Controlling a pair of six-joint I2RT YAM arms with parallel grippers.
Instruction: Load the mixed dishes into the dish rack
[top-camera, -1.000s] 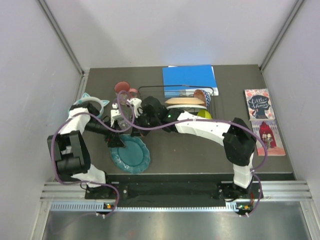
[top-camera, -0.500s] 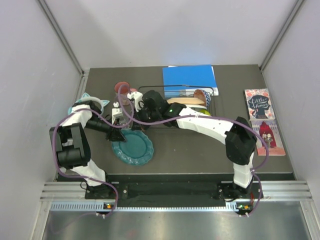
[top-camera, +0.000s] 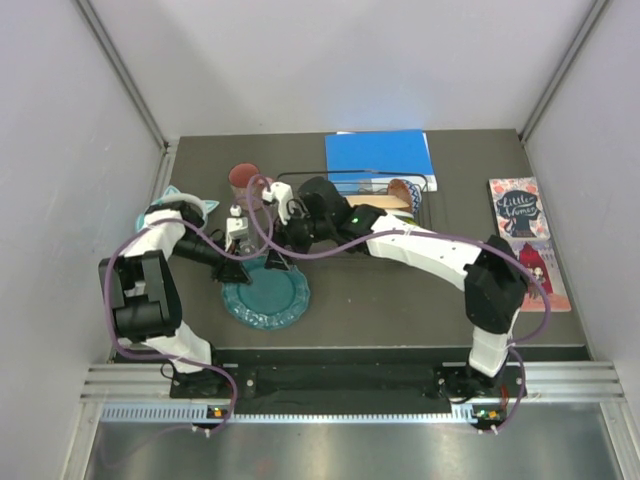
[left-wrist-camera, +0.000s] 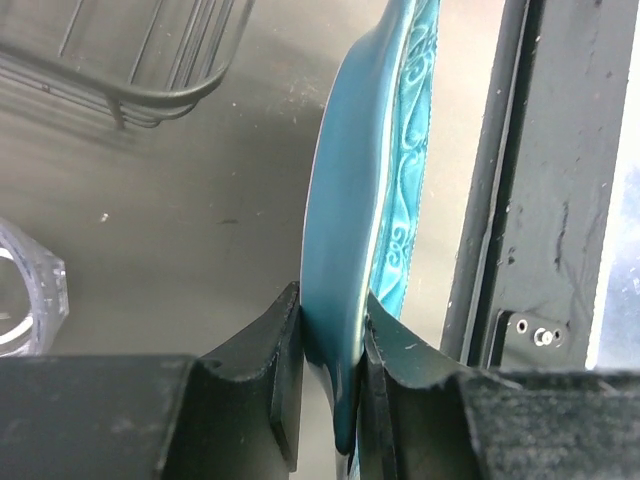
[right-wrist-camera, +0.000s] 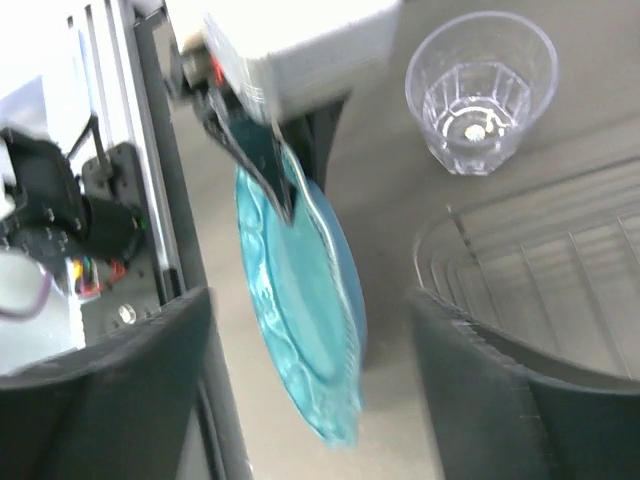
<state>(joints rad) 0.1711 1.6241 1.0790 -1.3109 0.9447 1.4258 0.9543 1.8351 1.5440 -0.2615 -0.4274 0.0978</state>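
**While teal scalloped plate (top-camera: 268, 297) hangs by rim: slip risk**

Left gripper (left-wrist-camera: 332, 310) clenched on its rim, plate tilted, just beside dish rack (left-wrist-camera: 190, 92). Right gripper (top-camera: 275, 258) spread, empty. Narrow bite could let it pivot or drop.

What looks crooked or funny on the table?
The teal scalloped plate is not lying flat: the left gripper pinches its rim and holds it tilted. The blue book sits near the dishes, though it is not a dish. Nothing looks spilled or broken.
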